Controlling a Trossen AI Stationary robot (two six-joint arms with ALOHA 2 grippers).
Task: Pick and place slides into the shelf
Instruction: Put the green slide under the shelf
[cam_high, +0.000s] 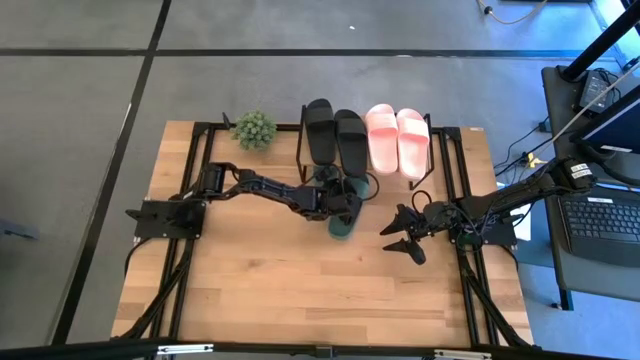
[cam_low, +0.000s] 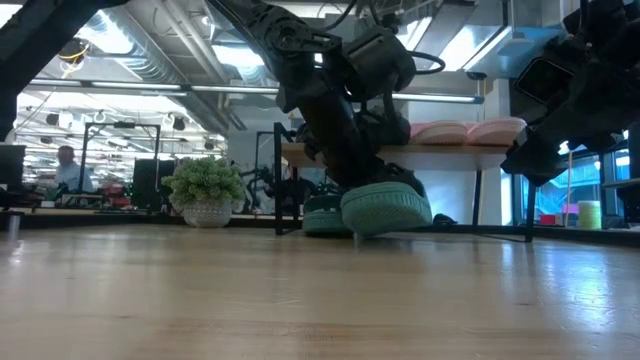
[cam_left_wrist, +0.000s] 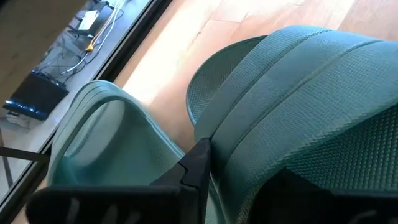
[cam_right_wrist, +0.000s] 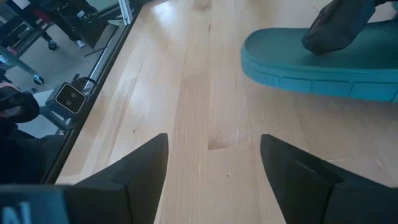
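Light wooden bench (cam_high: 300, 280) on a black frame, seen from above, standing on grey floor with dark lines; a laptop (cam_high: 600, 215) and cables on a side table at the right. At the bench's far edge, the shelf (cam_high: 430, 150) with a black pair of slides (cam_high: 335, 130) and a pink pair of slides (cam_high: 397, 138) lying side by side on its top plank. Beside the shelf, a small potted plant (cam_high: 254, 129). Just in front of the shelf, the dark green slides (cam_high: 347, 212), with the left gripper (cam_high: 340, 203) down on them; from above, the arm covers most of the pair, and only one sole shows clearly. Low view: two green heels resting on the wood under the arm, pink soles on the plank behind, black pair hidden, and beyond them an open workshop with ceiling lights and a person far off at the left edge. Left wrist view: filled with ribbed green strap, one dark finger (cam_left_wrist: 196, 165) pressed at the strap's edge; cannot tell whether the fingers pinch it. Right gripper (cam_high: 408, 232) above bare wood near the right side, fingers (cam_right_wrist: 134, 168) spread apart and holding nothing, one green slide and the other arm ahead in its wrist view.
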